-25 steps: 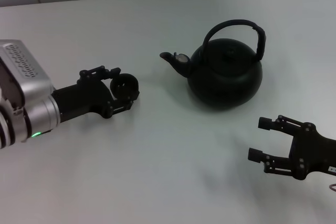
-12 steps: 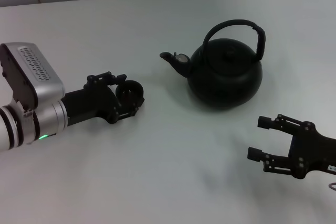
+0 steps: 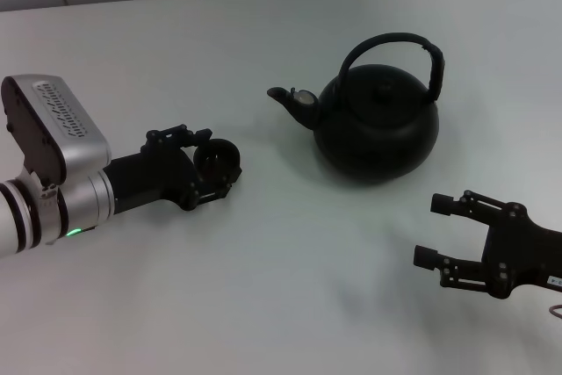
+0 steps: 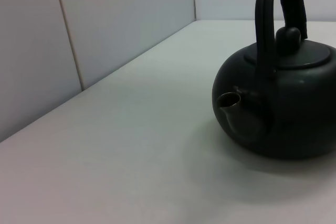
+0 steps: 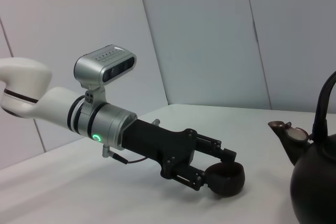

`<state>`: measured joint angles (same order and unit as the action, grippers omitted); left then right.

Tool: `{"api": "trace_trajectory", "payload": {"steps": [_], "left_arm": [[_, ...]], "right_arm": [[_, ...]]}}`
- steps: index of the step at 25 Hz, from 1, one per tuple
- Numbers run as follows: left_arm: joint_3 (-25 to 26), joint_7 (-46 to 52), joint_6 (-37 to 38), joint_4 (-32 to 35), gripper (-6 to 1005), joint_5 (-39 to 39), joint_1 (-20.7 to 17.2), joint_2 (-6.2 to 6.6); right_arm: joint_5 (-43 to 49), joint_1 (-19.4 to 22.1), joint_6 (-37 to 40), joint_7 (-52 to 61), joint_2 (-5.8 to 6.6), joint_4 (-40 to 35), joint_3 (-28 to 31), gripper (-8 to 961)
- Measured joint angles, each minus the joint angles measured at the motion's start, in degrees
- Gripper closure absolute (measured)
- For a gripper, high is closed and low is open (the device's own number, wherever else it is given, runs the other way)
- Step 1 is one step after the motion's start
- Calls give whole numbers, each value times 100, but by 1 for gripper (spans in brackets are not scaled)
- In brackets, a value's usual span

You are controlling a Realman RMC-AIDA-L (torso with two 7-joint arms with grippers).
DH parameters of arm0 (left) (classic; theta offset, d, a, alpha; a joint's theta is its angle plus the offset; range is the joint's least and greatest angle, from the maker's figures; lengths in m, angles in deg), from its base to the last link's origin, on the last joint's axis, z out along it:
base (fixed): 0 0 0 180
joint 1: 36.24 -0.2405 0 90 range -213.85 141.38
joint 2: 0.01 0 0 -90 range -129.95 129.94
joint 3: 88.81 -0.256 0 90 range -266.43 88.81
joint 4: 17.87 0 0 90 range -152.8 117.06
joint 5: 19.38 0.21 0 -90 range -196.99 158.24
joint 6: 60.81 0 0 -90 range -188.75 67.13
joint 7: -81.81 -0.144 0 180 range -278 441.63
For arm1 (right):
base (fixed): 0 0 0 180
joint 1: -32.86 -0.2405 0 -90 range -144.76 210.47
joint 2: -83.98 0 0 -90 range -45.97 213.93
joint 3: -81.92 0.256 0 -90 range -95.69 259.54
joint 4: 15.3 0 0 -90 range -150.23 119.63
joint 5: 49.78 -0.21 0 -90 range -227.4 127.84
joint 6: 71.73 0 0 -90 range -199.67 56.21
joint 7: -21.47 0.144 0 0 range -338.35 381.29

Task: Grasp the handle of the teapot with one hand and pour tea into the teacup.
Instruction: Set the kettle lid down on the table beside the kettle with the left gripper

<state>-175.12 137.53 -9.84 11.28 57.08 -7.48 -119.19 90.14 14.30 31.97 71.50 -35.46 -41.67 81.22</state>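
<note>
From the head view, I see the teapot (image 3: 376,125) upright on the table (image 3: 263,287), spout pointing toward my left side, its handle (image 3: 395,46) arching over the lid with the hoop running roughly spout-to-back. My left gripper (image 3: 211,162) lies low at the left, fingers closed around the teacup (image 3: 219,161), which sits just short of the spout with clear table between them. My right gripper (image 3: 443,233) hovers below and right of the pot, fingers spread with nothing between them; it is the nearer one to the handle, which lies ahead of it and higher.

In the left wrist view, the pot (image 4: 278,103) fills the far side, spout facing the camera and the handle (image 4: 268,45) seen edge-on. I can't see this arm's own fingers here.

In the right wrist view, the left gripper (image 5: 212,169) clamps the teacup (image 5: 224,178) close to the table, and the spout shows beyond it, apart from the cup. I judge the right arm must rise and reach in across the hoop.
</note>
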Motion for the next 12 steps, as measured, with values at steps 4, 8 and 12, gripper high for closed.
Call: {"api": "trace_trajectory", "payload": {"steps": [4, 8, 12], "left_arm": [[0, -3, 1, -11, 275, -12, -1, 0], [0, -25, 1, -14, 272, -17, -5, 0], [0, -37, -7, -18, 270, -12, -27, 0]], "right_arm": [[1, 6, 0, -4, 0, 0, 0, 118], [4, 10, 1, -2, 0, 0, 0, 119], [7, 10, 5, -2, 0, 0, 0, 119]]}}
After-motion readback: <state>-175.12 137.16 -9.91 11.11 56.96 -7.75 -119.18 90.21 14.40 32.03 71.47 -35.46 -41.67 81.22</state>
